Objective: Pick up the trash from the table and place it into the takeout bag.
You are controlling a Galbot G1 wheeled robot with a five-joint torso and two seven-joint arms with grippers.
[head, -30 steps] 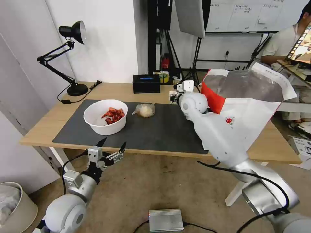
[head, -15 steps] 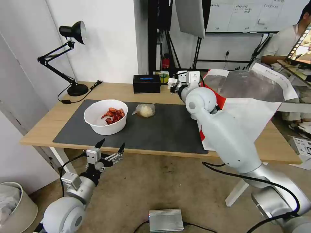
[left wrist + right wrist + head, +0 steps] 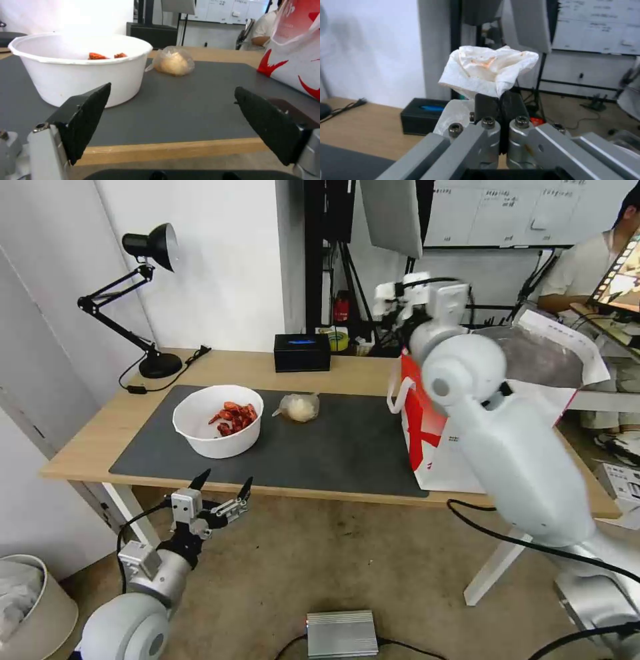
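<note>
A: Take the takeout bag [image 3: 440, 447] as the landmark. Where does everything sit relative to it?

B: The bag stands on the table [image 3: 107, 427] at the edge of the dark mat [image 3: 333, 447], mouth open, foil lining showing. Well away from the bag across the mat is the white bowl [image 3: 217, 430] with red crayfish shells [image 3: 233, 417] in it. Between bowl and bag, nearer the bowl, lies the small clear bag [image 3: 299, 407] with its whitish lump.

A: And the arms?

B: The right gripper [image 3: 500, 100] is raised above the bag's far rim, its jaws pressed together on a crumpled tissue [image 3: 488, 72] stained faintly orange. The left gripper [image 3: 220, 488] is in front of the table's front edge, well apart from the bag, jaws spread wide with nothing between them; from its wrist the bowl [image 3: 80, 70] and the lump bag [image 3: 174, 63] sit ahead on the mat.

A: So how far along is the task?

B: By my reading, partway. The tissue is off the table but not yet in the bag. The bowl with shells and the small bag are untouched.

A: Anything you can't make out?

B: The right arm covers much of the bag's mouth, so what already lies inside is hidden. How near the tissue is to the opening cannot be judged either.
</note>
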